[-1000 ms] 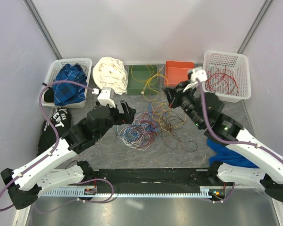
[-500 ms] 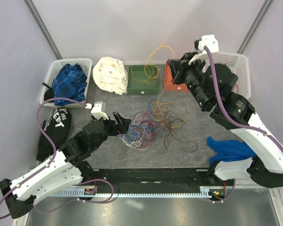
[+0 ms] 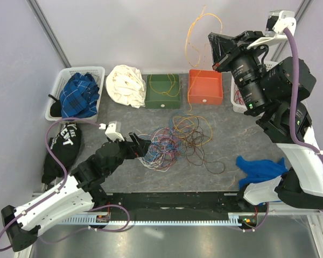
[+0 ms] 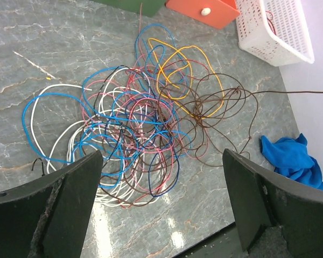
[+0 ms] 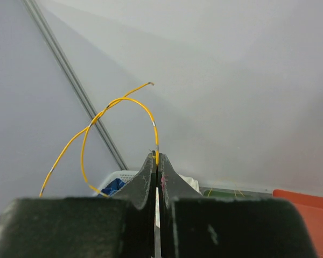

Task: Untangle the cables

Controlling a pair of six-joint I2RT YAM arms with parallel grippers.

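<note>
A tangle of blue, red, white, brown and yellow cables [image 3: 169, 145] lies mid-table; it fills the left wrist view [image 4: 140, 129]. My left gripper [image 3: 141, 145] is open and empty at the tangle's left edge, its jaws wide apart over the pile. My right gripper [image 3: 214, 49] is raised high near the back wall, shut on a yellow cable [image 3: 196, 32] that loops above it and hangs down to the tangle. In the right wrist view the yellow cable [image 5: 118, 110] is pinched at the fingertips [image 5: 156, 159].
A green bin [image 3: 164, 97] with yellow wires, an orange bin [image 3: 205, 88], a white basket [image 3: 234, 99] at the right, a white basket of blue cloth [image 3: 75, 97], white cloth [image 3: 126, 85], a black bag [image 3: 62, 142], and blue cloth [image 3: 261, 169].
My right gripper has risen from well above the table to high near the back wall, pulling the yellow cable up out of the tangle. My left gripper has moved down to the tangle's left edge.
</note>
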